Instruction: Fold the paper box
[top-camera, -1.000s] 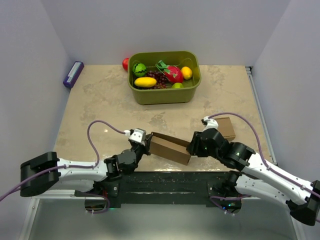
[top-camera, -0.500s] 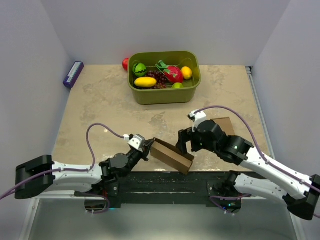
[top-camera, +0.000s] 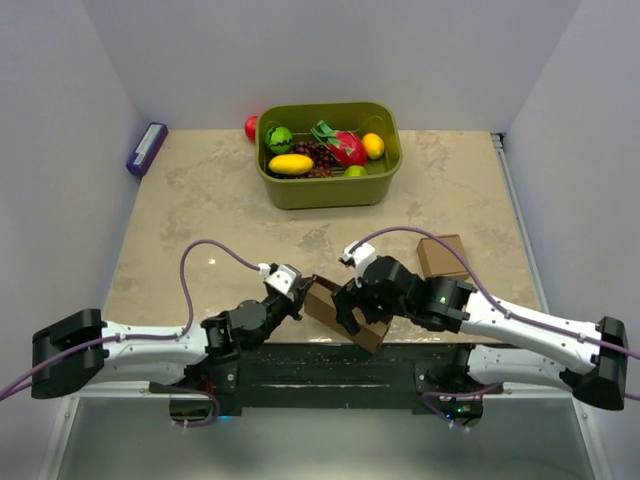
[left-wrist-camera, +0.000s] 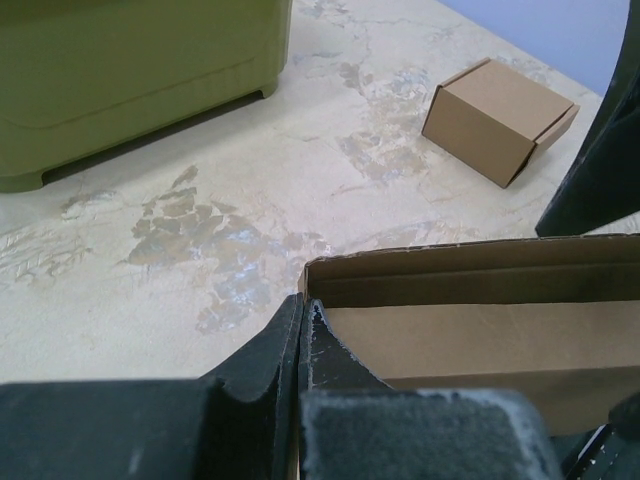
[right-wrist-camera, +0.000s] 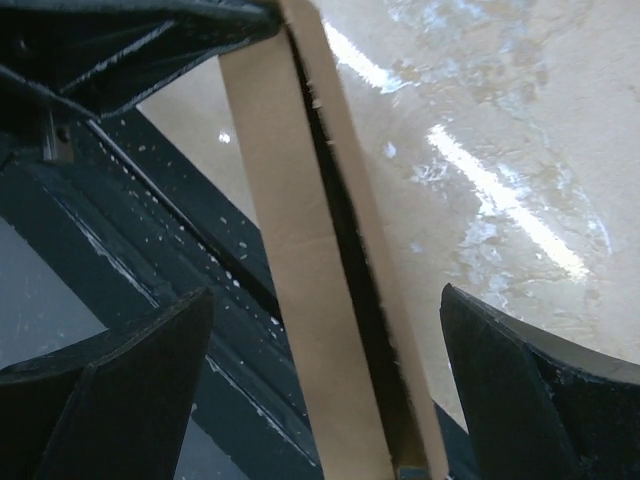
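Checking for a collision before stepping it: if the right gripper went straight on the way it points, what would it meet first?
Probably the paper box: its wall edge runs between the open fingers of the right gripper. How far off it is remains unclear.

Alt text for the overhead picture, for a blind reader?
At the near edge of the table, a robot's left fingers pinch the end of a cardboard box while right fingers stand open around it. A green fruit bin sits behind.
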